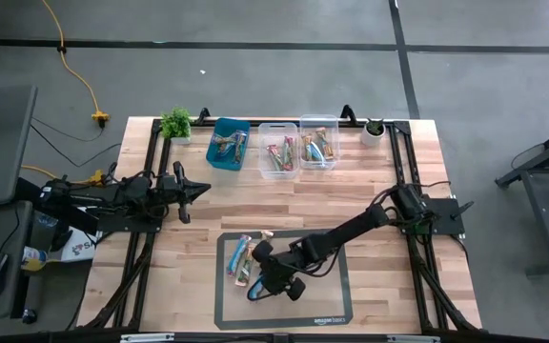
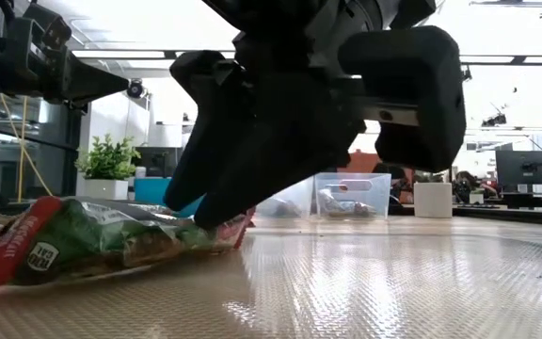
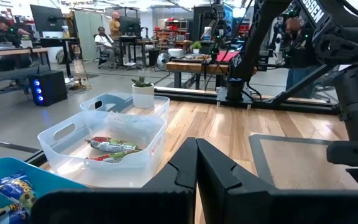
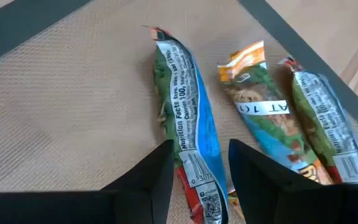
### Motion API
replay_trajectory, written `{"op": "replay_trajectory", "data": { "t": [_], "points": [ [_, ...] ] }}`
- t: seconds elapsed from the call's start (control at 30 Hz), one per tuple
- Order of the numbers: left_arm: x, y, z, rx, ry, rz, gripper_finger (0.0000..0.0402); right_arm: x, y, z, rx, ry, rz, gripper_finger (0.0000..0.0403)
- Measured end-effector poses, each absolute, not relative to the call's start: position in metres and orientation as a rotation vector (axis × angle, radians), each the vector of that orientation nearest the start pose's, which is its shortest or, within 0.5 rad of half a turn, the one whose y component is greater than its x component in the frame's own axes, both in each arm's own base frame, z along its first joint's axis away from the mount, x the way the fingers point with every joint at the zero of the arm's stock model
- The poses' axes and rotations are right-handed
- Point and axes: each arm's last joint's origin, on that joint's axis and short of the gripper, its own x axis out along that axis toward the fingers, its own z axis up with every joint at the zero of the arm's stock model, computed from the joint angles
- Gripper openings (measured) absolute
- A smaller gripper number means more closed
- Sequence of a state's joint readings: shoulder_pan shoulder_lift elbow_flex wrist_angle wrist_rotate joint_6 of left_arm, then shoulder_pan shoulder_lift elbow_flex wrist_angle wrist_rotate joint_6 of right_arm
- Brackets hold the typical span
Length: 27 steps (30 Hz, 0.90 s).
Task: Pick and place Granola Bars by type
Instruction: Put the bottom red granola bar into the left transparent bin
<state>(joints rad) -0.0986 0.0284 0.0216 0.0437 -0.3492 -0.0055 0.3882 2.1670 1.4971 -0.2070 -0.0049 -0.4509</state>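
Place: robotics lab | Evidence: workbenches (image 3: 191, 62), monitors (image 3: 48, 15), seated person (image 3: 102, 43)

The blue bar (image 4: 191, 134) reads "Nutrition Facts" and "Calories 100". The orange bar (image 4: 263, 109) shows upside-down lettering like "AT 1(1". The mat (image 1: 324, 322) carries "amazon basics".
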Motion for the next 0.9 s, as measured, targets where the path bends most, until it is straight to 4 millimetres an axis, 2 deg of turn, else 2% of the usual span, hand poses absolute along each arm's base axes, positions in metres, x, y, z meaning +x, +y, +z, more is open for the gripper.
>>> {"op": "replay_trajectory", "data": {
  "t": [0.3, 0.63, 0.9],
  "points": [
    [0.097, 0.000, 0.173, -0.013, -0.036, 0.251, 0.0000, 0.426, 0.169, 0.141, -0.609, 0.757, 0.624, 0.0141],
    [0.097, 0.000, 0.173, -0.014, -0.036, 0.251, 0.0000, 0.429, 0.161, 0.141, -0.591, 0.749, 0.648, 0.0188],
    [0.097, 0.000, 0.173, -0.013, -0.036, 0.251, 0.0000, 0.428, 0.162, 0.140, -0.608, 0.737, 0.700, 0.0195]
  ]
}}
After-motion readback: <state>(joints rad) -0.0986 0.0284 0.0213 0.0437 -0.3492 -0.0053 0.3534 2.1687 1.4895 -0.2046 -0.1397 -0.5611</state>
